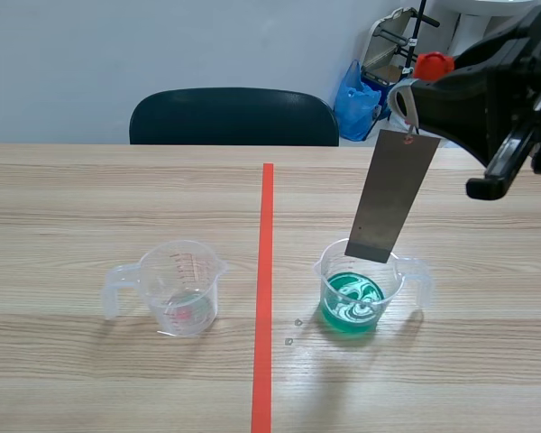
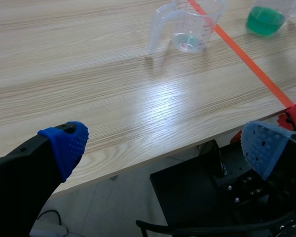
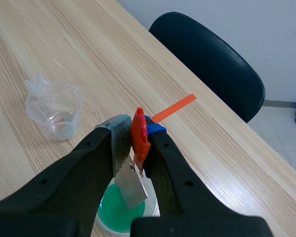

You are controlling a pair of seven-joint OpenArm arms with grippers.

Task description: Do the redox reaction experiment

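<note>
Grey metal strip (image 1: 392, 198) hangs at a slant from the right gripper (image 1: 408, 101), whose two fingers are pressed together on an orange-red clip that holds the strip's top end. Directly beneath the gripper stands a clear cup of green liquid (image 1: 361, 293). The strip's lower edge sits at the cup's rim, but whether it touches the liquid cannot be told. The left gripper (image 2: 165, 148) hangs with its blue pads (image 2: 69, 143) spread wide and nothing between them, just off the near edge of the wooden table (image 1: 72, 198). Ahead of it, across a broad stretch of bare wood, sits a second clear cup (image 2: 190, 24), almost empty, with its handle turned away from the red tape line (image 1: 266, 271). The line separates the two cups, which stand well apart with open tabletop all round them. Beyond the far edge, a black chair (image 1: 234, 117) is pushed up to the table, with a blue bag (image 1: 356, 104) by the wall behind the right arm.
</note>
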